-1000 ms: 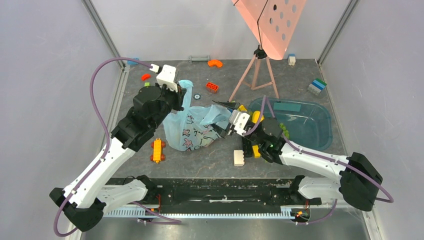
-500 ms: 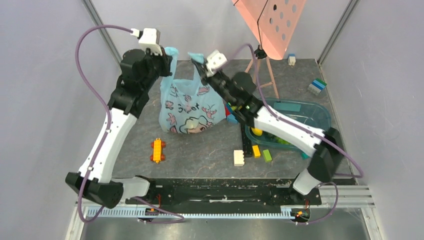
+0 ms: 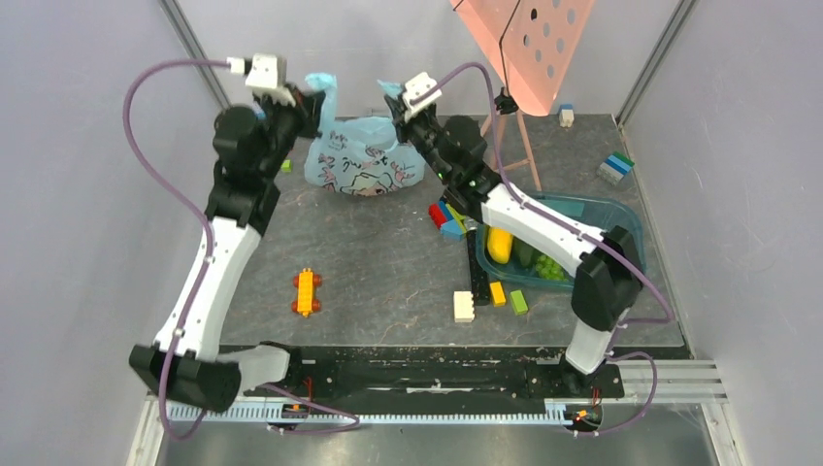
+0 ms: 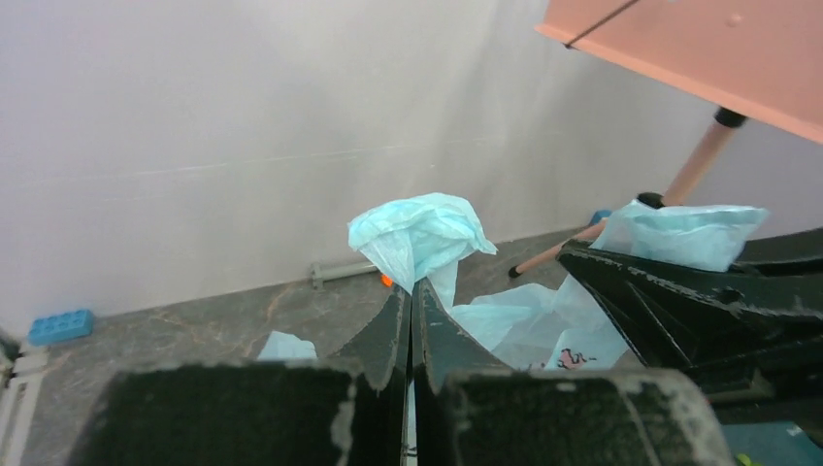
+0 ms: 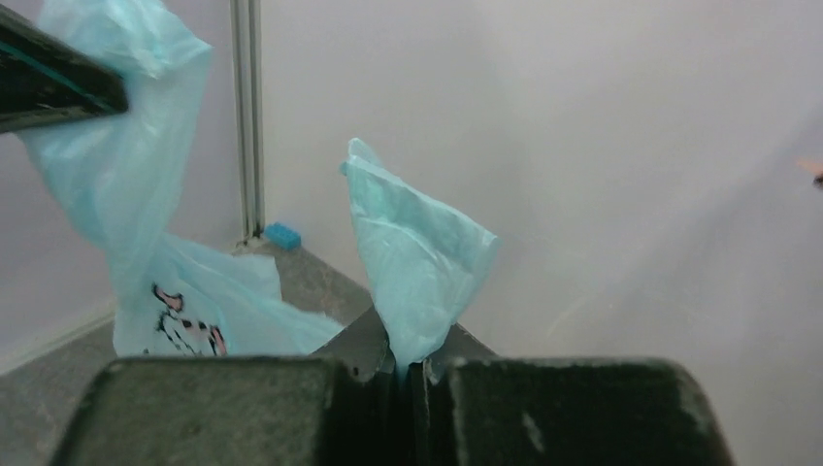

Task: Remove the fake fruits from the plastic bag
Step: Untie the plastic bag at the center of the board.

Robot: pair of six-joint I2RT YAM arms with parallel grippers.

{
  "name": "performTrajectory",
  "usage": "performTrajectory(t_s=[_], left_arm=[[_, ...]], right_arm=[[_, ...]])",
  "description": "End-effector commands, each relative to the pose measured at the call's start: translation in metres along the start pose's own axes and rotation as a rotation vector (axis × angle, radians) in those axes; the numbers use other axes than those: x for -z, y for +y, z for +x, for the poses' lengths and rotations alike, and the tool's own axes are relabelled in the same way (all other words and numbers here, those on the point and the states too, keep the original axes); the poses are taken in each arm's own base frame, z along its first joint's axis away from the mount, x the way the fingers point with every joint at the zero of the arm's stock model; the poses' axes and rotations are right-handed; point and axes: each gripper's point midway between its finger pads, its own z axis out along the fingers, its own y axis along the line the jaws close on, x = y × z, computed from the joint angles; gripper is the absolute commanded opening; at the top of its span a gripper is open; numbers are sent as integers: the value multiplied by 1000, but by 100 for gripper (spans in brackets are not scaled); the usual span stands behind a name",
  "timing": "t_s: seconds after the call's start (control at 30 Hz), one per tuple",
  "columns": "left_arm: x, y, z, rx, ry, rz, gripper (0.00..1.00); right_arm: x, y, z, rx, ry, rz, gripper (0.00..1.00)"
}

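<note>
The light blue plastic bag (image 3: 364,165) with a cartoon print hangs above the back of the table, stretched between both arms. My left gripper (image 3: 312,94) is shut on its left handle (image 4: 419,233). My right gripper (image 3: 396,100) is shut on the right handle (image 5: 417,252). In the left wrist view my left gripper (image 4: 411,291) pinches the plastic at its tips, and my right gripper (image 5: 400,354) does the same in its own view. What the bag holds is hidden. A yellow fake fruit (image 3: 499,243) and a green one (image 3: 550,266) lie in the teal tub (image 3: 611,228).
Red, blue and yellow bricks (image 3: 444,216) sit left of the tub. A cream brick (image 3: 464,306), a yellow brick (image 3: 497,292) and a green brick (image 3: 518,302) lie near the front. An orange toy (image 3: 307,291) lies front left. A tripod with a pink board (image 3: 510,44) stands at the back.
The bag lay slumped on the table with my right gripper open beside it. The right gripper has shut on a handle, and both arms have lifted the bag up and toward the back.
</note>
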Motion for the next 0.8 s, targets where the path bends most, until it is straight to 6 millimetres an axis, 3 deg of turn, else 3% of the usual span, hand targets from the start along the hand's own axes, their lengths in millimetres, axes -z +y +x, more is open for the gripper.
performTrajectory(t_s=[0.0, 0.1, 0.17, 0.33, 0.47, 0.53, 0.63, 0.77], left_arm=[[49, -29, -22, 47, -246, 142, 2], [80, -51, 20, 87, -244, 277, 2], [100, -63, 40, 102, -219, 348, 2], [142, -81, 72, 61, -198, 461, 2], [167, -86, 82, 29, -208, 490, 2], [175, -87, 87, 24, -197, 496, 2], [186, -91, 92, 13, -194, 515, 2], [194, -90, 101, -2, -183, 513, 2]], right_arm=[[46, 3, -1, -69, -10, -20, 8], [88, 10, 35, -112, 51, -32, 28], [112, 11, 45, -144, 79, -34, 45], [154, 11, 49, -187, 121, -50, 66], [175, 21, 33, -226, 132, -133, 73], [182, 36, 19, -245, 133, -235, 76], [189, 49, -7, -265, 127, -347, 76], [187, 53, -58, -328, 84, -410, 76]])
